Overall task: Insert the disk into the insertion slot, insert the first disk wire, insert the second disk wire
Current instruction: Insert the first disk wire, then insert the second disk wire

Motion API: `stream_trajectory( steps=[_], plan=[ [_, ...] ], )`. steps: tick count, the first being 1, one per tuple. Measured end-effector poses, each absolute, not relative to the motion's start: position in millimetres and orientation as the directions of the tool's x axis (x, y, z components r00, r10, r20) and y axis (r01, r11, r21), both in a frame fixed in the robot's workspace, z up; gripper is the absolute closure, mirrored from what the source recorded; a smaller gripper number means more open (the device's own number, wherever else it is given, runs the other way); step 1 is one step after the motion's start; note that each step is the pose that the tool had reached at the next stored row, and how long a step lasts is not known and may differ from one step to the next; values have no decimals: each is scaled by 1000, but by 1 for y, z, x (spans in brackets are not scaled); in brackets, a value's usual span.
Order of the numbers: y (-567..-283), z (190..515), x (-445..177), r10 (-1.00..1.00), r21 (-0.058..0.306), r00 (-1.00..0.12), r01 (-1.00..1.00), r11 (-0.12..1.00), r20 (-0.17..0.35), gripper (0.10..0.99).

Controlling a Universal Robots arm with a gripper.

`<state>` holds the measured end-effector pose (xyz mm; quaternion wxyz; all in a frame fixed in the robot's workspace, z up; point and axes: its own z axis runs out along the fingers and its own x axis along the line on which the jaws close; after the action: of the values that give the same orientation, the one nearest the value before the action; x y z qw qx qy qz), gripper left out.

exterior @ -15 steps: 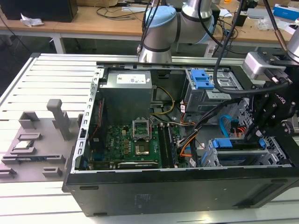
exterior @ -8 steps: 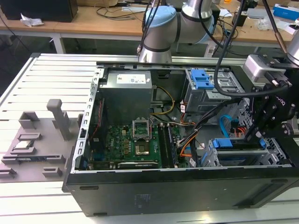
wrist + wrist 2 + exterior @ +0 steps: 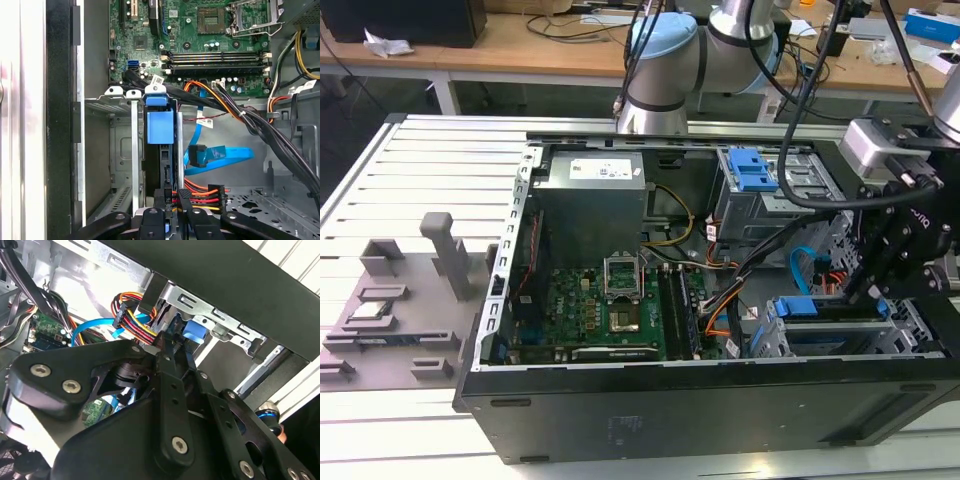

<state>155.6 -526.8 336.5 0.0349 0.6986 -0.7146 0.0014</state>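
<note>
**Gripper working at the back of the seated disk**

A slatted aluminium table (image 3: 420, 170) is carrying the open computer case (image 3: 720, 410), with grey fixture blocks (image 3: 445, 250) sitting beside it and a cluttered workbench (image 3: 520, 45) running behind. The arm (image 3: 665, 60) is bending over the case toward the exterior view's right, pointing its gripper (image 3: 174, 197) down into the drive corner. The disk (image 3: 160, 127) is standing edge-on in the insertion slot (image 3: 107, 106), blue frame showing. The jaws are sitting almost together, pinching the end of the first disk wire (image 3: 202, 196) right at the disk. The second disk wire (image 3: 220, 154) is looping loose just beside it.
</note>
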Motion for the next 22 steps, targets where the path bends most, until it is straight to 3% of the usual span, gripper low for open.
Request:
stream_trajectory(
  steps=[8, 9, 10, 17, 18, 20, 21, 22],
  plan=[
    [-526, 366, 155, -998, 47, -21, -999, 24, 52, 843],
    [-525, 370, 155, -998, 47, -21, -999, 24, 52, 859],
    [-525, 372, 156, -998, 47, -21, -999, 24, 52, 980],
    [-523, 387, 156, -998, 47, -21, -999, 24, 52, 980],
    [-523, 387, 156, -998, 47, -21, -999, 24, 52, 973],
    [-523, 387, 156, -998, 47, -21, -999, 24, 52, 851],
    [-523, 387, 156, -998, 47, -21, -999, 24, 52, 851],
    [-523, 387, 156, -998, 47, -21, -999, 24, 52, 784]
  ],
)
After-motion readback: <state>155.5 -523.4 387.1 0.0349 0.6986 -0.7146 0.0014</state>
